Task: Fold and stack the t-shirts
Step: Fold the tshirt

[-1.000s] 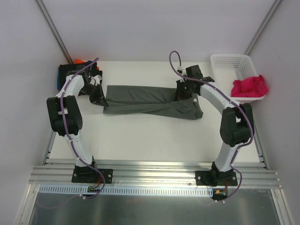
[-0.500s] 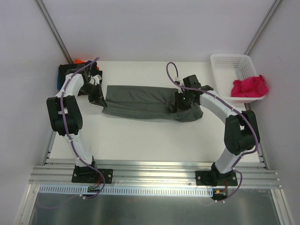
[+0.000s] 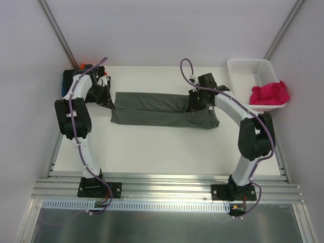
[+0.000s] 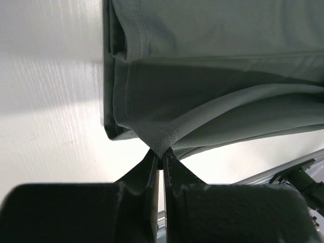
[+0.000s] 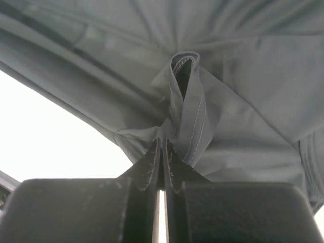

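Cloth first, far-left corner: black, blue and orange shirts (image 3: 70,81) in a pile, partly hidden behind the left arm. Looks like the finished stack, but I can't confirm the folds.

Left gripper (image 3: 108,103) is clamped onto the left-end corner of the dark grey t-shirt (image 3: 152,108); the wrist view shows its fingers pinched tight on cloth. The shirt lies as a long narrow band across the middle of the table (image 3: 152,152), folded lengthwise.

Right gripper (image 3: 195,104) is closed on a bunched hem fold near the shirt's right end, not at the very edge.

Far right: white basket (image 3: 248,67), with the magenta-pink t-shirt (image 3: 270,94) crumpled over its near rim, unfolded.

My read is roughly midway. Left to do: crosswise fold of the grey, move it onto the pile, then the whole pink one.
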Robot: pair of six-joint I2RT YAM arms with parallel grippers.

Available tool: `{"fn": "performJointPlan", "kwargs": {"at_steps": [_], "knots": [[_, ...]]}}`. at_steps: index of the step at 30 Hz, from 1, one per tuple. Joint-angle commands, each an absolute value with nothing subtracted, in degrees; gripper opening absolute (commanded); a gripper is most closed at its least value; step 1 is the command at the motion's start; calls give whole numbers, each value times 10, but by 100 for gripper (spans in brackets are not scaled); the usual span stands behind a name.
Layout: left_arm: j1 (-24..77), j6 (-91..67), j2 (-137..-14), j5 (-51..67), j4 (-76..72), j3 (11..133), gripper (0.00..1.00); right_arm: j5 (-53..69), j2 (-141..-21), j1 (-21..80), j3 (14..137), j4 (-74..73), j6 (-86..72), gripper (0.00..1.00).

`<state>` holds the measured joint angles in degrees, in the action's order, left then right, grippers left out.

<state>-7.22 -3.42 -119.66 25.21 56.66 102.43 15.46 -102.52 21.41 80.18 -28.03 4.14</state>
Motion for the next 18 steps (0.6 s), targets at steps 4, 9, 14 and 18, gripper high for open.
{"fn": "performJointPlan", "kwargs": {"at_steps": [4,9,14,18], "knots": [[-76,-34,-1230,240,565,1070,0,146,-1092,210,887,-267,53,1],[-74,-37,-1255,229,558,1093,0,135,-1123,214,925,-268,54,1],[-67,-43,-1284,230,543,1126,2,125,-1132,220,924,-264,54,1],[-51,-44,-1302,231,534,1143,65,120,-1137,223,922,-259,56,1]]}}
